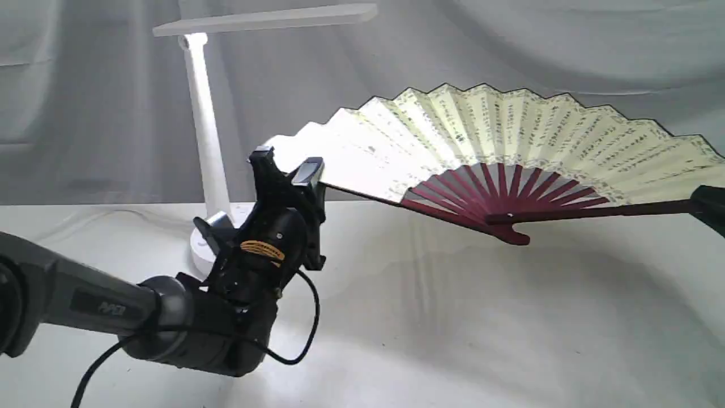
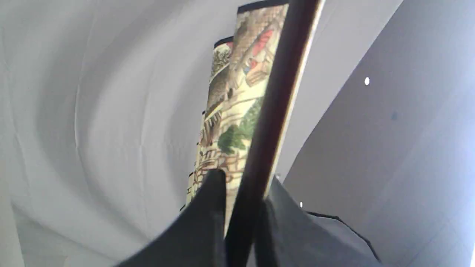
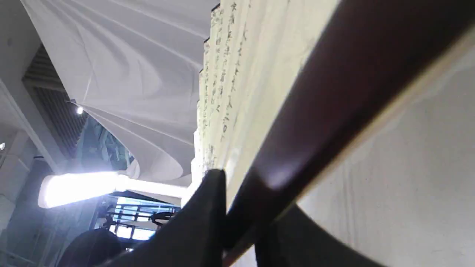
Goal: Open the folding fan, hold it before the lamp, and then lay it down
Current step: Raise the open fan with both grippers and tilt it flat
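The folding fan (image 1: pixel 498 130) is spread fully open and held in the air above the table, script side facing the exterior view, maroon ribs meeting at the pivot (image 1: pixel 510 226). My left gripper (image 1: pixel 289 164) is shut on its left guard, just right of the lamp stem (image 1: pixel 204 124). My right gripper (image 1: pixel 711 207) is shut on the right guard at the picture's edge. The white lamp has its bar head (image 1: pixel 266 20) high up and its round base (image 1: pixel 207 249) behind my left wrist. The left wrist view shows the fan's painted side (image 2: pixel 237 104), the right wrist view its script (image 3: pixel 230 74).
A white cloth covers the table (image 1: pixel 453 340) and hangs as a backdrop (image 1: pixel 566 45). My left arm's black cable (image 1: pixel 308 334) loops over the table near the front. A glowing bar (image 3: pixel 78 183) shows in the right wrist view.
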